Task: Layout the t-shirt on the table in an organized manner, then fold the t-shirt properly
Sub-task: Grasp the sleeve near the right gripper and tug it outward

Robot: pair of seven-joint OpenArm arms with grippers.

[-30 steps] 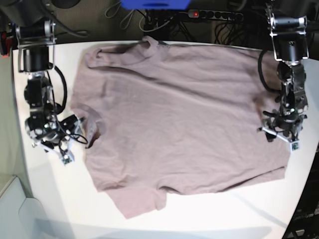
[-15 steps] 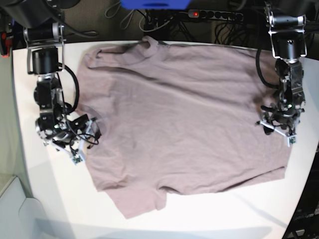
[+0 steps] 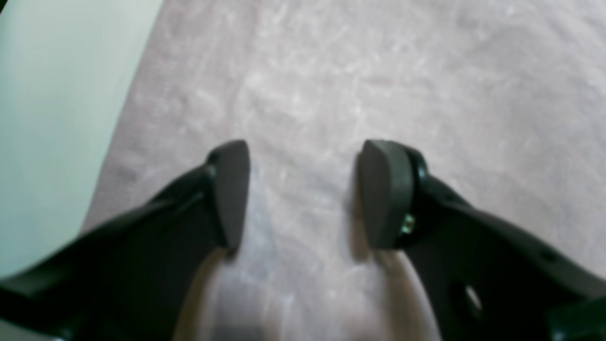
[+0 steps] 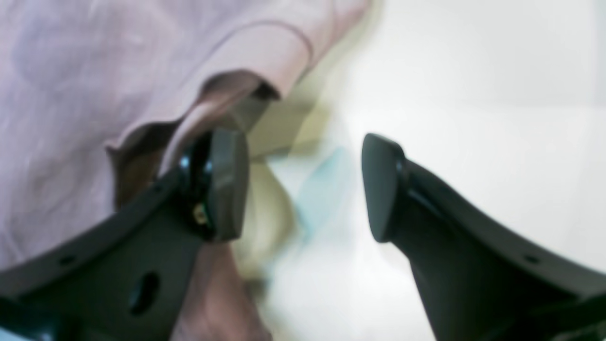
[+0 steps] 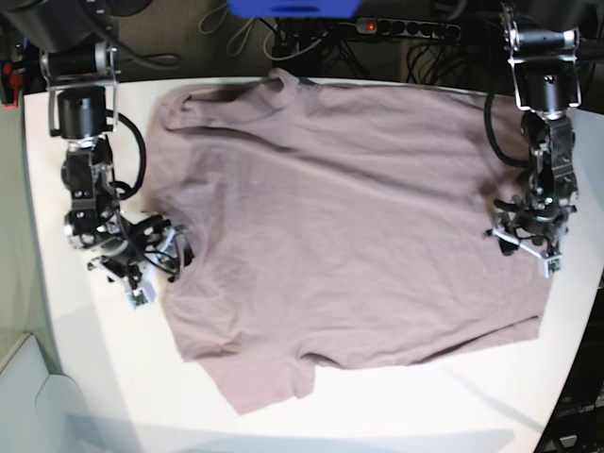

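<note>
The mauve-pink t-shirt (image 5: 349,226) lies spread flat on the white table (image 5: 104,368), neck to the left and hem to the right in the base view. My right gripper (image 5: 156,262) stands open at the collar on the left. In the right wrist view its left finger (image 4: 222,184) sits against the raised ribbed collar edge (image 4: 255,61), its right finger over the bare table (image 4: 473,94); nothing is clamped. My left gripper (image 5: 527,247) hangs open just above the cloth near the hem. In the left wrist view the shirt (image 3: 378,71) fills the gap between the fingers (image 3: 232,189).
A power strip (image 5: 406,28), cables and a blue object (image 5: 293,8) lie beyond the table's far edge. The table's rounded edge runs close to both arm bases. A strip of table (image 3: 57,94) shows beside the hem in the left wrist view.
My right gripper has shifted right, up to the collar edge. My left gripper has moved slightly inward over the hem. The shirt lies as before.
</note>
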